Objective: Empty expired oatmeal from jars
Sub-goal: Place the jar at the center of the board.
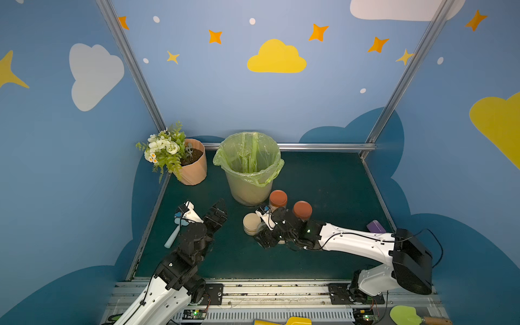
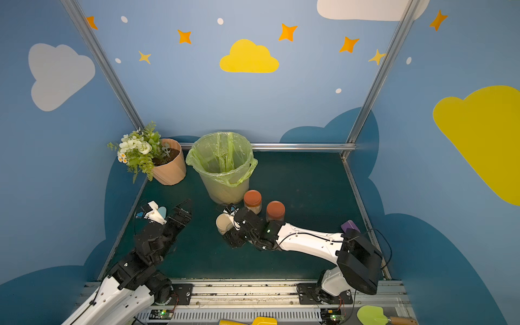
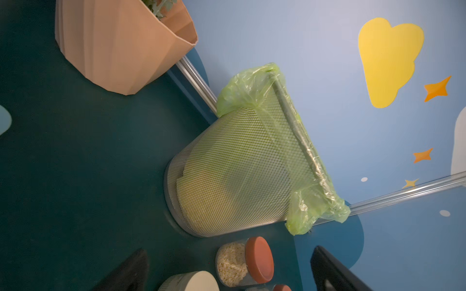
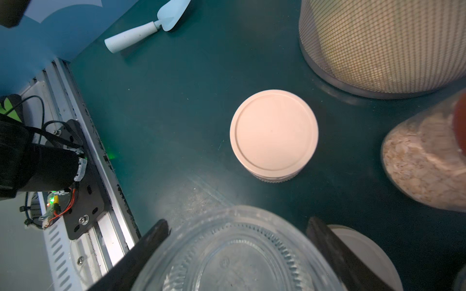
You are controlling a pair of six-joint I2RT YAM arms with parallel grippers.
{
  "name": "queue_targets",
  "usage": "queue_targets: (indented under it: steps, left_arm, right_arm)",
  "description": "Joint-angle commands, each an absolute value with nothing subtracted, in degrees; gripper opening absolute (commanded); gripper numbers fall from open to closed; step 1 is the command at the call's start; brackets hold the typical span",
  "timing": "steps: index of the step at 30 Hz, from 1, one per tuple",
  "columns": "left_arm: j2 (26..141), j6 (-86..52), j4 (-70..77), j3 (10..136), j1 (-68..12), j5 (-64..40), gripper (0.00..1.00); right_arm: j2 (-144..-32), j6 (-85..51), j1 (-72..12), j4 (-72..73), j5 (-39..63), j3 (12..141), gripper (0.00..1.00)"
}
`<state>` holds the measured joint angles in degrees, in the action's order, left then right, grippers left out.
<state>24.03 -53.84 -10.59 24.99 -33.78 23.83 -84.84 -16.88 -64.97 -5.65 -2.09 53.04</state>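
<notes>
Blue walls painted with clouds and stars are enclosing a dark green table. At its far left corner a peach flower pot is standing, and nearer the front a pale blue trowel is lying partly under the left arm. That arm is reaching in from the front left, and the left pincer is hovering with its jaws spread wide and nothing between them, facing a mesh bin lined with a green bag. In front of the bin a beige-lidded jar is standing upright. Just beside it the right pincer is pointing downward and clenching an empty jar that has no lid, one finger pressing each side of the glass. A loose beige lid is lying just beside it. The rear rust-lidded jar and the front rust-lidded jar are standing close behind that wrist, each holding oatmeal. The right arm is stretching low from the front right, passing a purple object.
</notes>
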Motion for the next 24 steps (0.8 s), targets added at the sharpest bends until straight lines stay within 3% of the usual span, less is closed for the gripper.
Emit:
queue_targets:
  steps: [1, 9, 24]
  left_arm:
    - [22.1, -53.7, -12.8, 23.8, -33.8, 25.2, 1.0]
    - [19.5, -53.8, -14.4, 22.0, -33.8, 25.5, 1.0]
    - [19.8, -53.8, -13.3, 21.2, -33.8, 25.1, 1.0]
  right_arm:
    - [-85.9, -16.5, -65.7, -0.6, -3.8, 52.2, 0.28]
    - [-90.2, -16.3, -66.4, 3.6, -4.5, 50.3, 0.29]
    - [-94.9, -11.9, -67.0, 24.5, -7.8, 40.2, 0.36]
